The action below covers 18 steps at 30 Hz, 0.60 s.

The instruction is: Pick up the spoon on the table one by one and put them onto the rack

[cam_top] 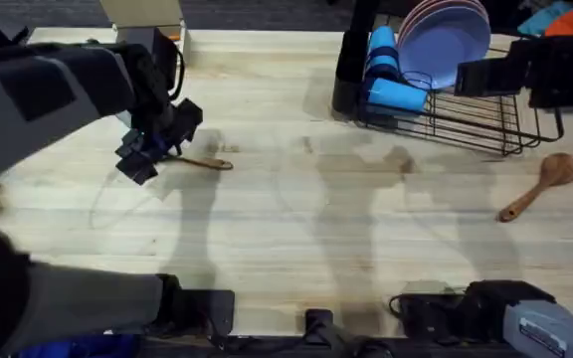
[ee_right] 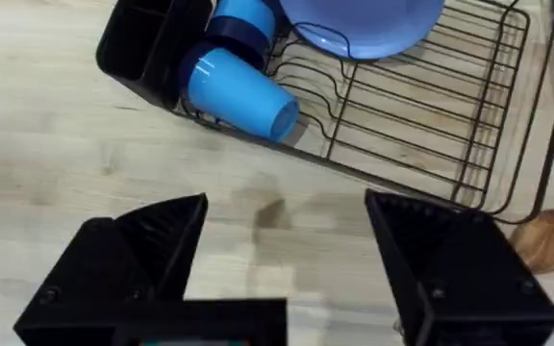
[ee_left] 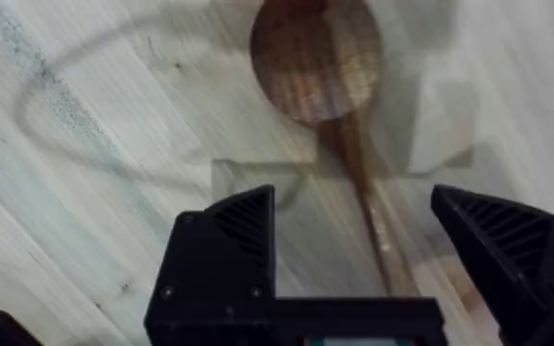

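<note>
One wooden spoon (ee_left: 317,60) lies on the table (cam_top: 286,229) at the left, its handle (cam_top: 207,162) sticking out from under my left gripper (cam_top: 152,154). In the left wrist view my left gripper (ee_left: 354,207) is open and low over the table, its fingers on either side of the handle without touching it. A second spoon (cam_top: 540,184) lies at the right, in front of the black wire rack (cam_top: 466,119); its bowl (ee_right: 551,240) shows beside the rack (ee_right: 431,115). My right gripper (cam_top: 490,78) hovers over the rack's right part. It (ee_right: 287,207) is open and holds nothing.
The rack holds purple plates (cam_top: 444,35) and blue cups (cam_top: 391,80), with a tall black utensil cup (cam_top: 351,60) at its left end. A beige box (cam_top: 147,15) stands at the table's far edge. Bare tabletop lies between the two spoons.
</note>
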Each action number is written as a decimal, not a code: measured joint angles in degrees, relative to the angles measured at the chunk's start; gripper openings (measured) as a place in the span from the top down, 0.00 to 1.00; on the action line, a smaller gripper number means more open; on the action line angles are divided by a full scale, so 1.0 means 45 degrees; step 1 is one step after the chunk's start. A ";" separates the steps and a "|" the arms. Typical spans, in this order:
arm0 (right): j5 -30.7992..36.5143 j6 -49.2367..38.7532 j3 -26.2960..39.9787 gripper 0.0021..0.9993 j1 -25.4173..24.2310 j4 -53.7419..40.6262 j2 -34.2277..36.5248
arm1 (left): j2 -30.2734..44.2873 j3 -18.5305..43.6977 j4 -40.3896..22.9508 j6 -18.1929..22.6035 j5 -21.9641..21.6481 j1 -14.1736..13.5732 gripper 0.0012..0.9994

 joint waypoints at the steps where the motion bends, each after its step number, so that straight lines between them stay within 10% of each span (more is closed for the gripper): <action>1: 0.0000 0.0001 0.0000 0.01 0.0000 -0.0002 0.0000 | 0.0187 0.0000 0.0004 0.0000 0.0077 0.0073 0.01; 11: 0.0000 -0.0004 0.0000 0.01 0.0000 0.0001 0.0000 | 0.1212 0.0206 0.0036 -0.0010 0.0363 0.0270 0.03; 18: -0.0005 0.0001 0.0000 0.01 0.0000 0.0003 -0.0002 | 0.1599 0.0576 0.0228 -0.0007 0.0686 0.0220 0.49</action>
